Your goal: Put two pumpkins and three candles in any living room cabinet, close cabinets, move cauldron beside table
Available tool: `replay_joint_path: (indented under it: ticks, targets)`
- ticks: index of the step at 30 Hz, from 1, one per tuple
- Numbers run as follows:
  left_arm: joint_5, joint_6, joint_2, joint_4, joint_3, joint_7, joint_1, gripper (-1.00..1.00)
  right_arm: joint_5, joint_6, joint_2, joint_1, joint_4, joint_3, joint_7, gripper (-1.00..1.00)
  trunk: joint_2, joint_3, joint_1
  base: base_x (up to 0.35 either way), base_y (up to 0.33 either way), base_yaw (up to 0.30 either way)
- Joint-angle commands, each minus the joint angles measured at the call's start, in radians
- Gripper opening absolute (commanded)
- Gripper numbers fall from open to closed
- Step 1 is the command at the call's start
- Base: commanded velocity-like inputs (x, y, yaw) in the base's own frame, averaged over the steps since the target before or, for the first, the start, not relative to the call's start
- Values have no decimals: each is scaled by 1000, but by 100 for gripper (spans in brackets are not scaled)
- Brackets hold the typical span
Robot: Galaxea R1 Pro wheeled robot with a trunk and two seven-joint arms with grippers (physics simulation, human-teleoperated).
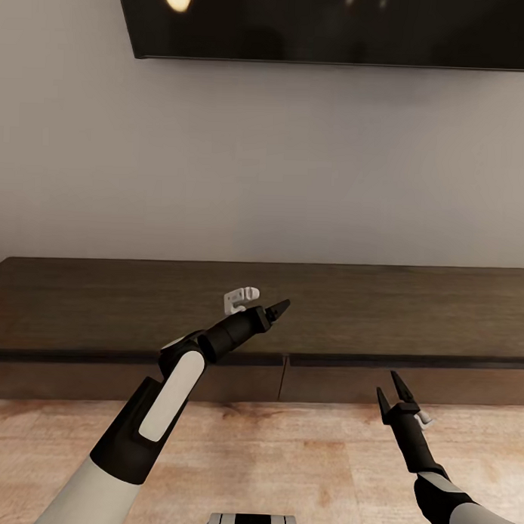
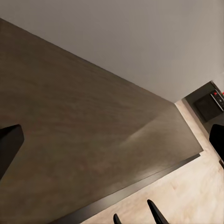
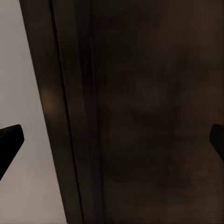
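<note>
The left claw point(image 1: 278, 309) hung wide open over the cabinet point(image 1: 381, 311) top; the right claw point(image 1: 391, 390) stood open before its closed drawers.

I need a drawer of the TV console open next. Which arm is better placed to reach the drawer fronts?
Probably right. The right gripper hangs open, low before the drawer fronts of the console, well right of the seam between them. The left gripper is raised over the console's top, farther from the fronts.

Living rm: wall TV point(image 1: 331, 26) over low cabinet point(image 1: 290, 308), wood floor point(image 1: 285, 459).
</note>
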Motion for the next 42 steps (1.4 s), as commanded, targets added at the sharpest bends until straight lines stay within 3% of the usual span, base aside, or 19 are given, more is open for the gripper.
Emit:
replay_joint_path:
  ticks: [1,16,37,38,42]
  targets:
    - [5,5,0,-1,1,0,0,100,-10,10,0,-1,1,8,3,100,0,-1,0,0,0,0]
    - [5,5,0,0,1,0,0,100,-10,9,1,-1,1,8,2,100,0,-1,0,151,0,0]
    - [5,5,0,0,1,1,0,100,-11,7,1,-1,1,9,1,100,0,-1,0,8,0,0]
    - [5,5,0,0,1,1,0,100,-11,7,1,-1,1,9,1,-100,0,-1,0,0,0,0]
    - [5,5,0,0,1,1,0,100,-11,6,1,-1,1,9,1,-100,0,-1,0,0,0,0]
